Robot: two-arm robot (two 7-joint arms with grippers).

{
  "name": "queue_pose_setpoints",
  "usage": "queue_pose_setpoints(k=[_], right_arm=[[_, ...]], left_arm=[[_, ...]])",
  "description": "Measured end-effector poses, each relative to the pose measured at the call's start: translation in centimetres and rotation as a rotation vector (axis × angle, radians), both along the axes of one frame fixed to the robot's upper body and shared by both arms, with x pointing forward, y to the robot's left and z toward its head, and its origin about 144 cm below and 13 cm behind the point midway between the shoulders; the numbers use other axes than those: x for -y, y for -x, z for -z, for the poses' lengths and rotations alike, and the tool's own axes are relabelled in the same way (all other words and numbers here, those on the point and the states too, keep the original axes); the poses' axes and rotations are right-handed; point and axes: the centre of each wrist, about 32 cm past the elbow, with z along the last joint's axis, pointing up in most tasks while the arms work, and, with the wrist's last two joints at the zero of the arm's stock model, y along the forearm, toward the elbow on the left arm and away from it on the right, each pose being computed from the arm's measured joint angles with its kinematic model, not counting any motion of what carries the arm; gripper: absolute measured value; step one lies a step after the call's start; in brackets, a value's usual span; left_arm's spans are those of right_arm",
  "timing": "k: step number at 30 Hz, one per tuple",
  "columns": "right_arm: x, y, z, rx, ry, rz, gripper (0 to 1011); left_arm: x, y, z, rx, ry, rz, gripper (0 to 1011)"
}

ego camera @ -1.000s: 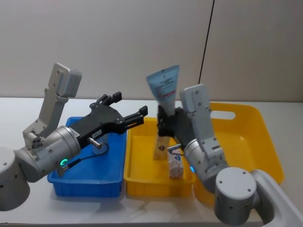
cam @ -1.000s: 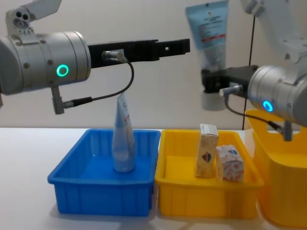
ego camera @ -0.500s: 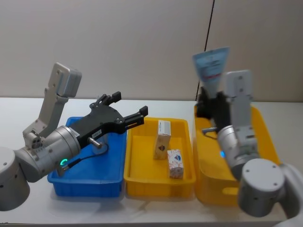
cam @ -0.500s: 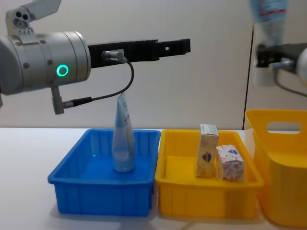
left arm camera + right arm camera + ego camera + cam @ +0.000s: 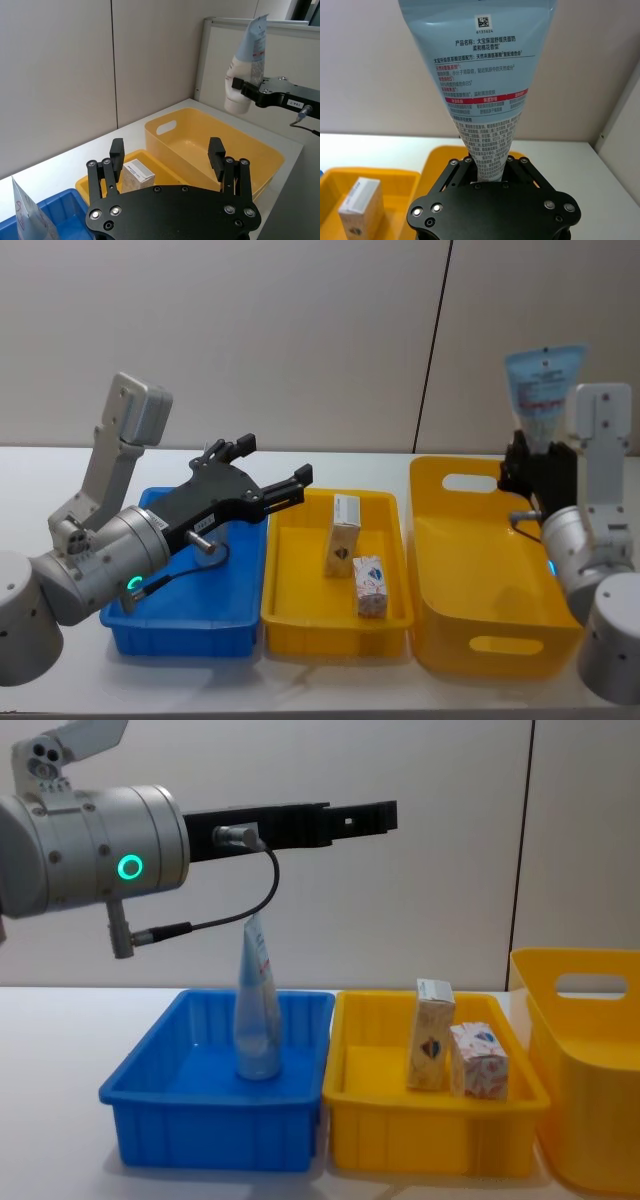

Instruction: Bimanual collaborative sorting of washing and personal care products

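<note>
- A white tabletop carries three bins in a row. Behind it stands a plain beige-grey panelled wall with a thin dark vertical seam.
- The left gripper hovers above the blue bin's right half. Its black fingers are spread wide, with nothing between them.
- A rectangular blue plastic bin sits on the left. In it a whitish squeeze tube stands upright on its cap, crimped end up.
- A small yellow plastic tray touches the blue bin's right side. It holds a taller beige carton, upright, and a squat white carton with red-blue pattern just beside it on the right.
- A large deep yellow plastic bin with a handle slot stands just right of the tray.
- The right gripper is raised over the large bin's far right side, fingers closed on the lower end of a soft pale blue-white squeeze tube. The tube stands upright, clear of the bin, with its wide crimped end up and small print on it.
</note>
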Motion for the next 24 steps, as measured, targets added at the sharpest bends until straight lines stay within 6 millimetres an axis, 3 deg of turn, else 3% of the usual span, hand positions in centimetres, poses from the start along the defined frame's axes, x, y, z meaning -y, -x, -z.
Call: queue_pose_setpoints(k=[14,24], right_arm=[[1.6,1.0,0.7,-0.143,0.024,-0.035,169],[1.9,0.7,2.8,-0.22,0.073,0.01,169]], left_arm=[[0.0,0.0,0.0,0.0,0.0,0.0,1001],[0.0,0.0,0.0,0.0,0.0,0.0,1001]])
